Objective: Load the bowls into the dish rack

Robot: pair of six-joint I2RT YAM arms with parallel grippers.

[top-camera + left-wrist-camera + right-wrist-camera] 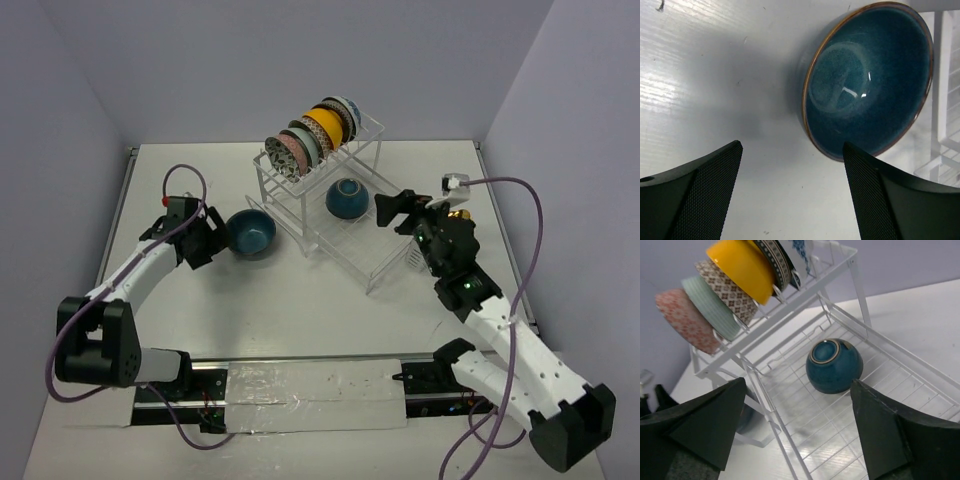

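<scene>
Item: loose bowl (250, 232), dark blue with a brown rim, upright on the table (300, 320). It sits at 9 o'clock of the dish rack (365, 250), near it, and is the only bowl seen off the rack.
Racked: row of bowls (312, 135) on edge in the upper shelf. One blue bowl (835, 365) lies tilted on the lower tray, foot ring showing.
Left gripper (792, 147): jaws wide and empty — the loose bowl lies at 1 o'clock of the gap, not between the fingers.
Right gripper (797, 385): jaws wide and empty, at 3 o'clock of the blue bowl and apart from it.
Step, as judged: the left arm takes the loose bowl.
Method: advance toward 1 o'clock until one finger is inside the near wall and one outside. Pinch the wall, not the whole bowl.
Caution: the glaze is likely slick — lift level and clear the rack's corner post.
</scene>
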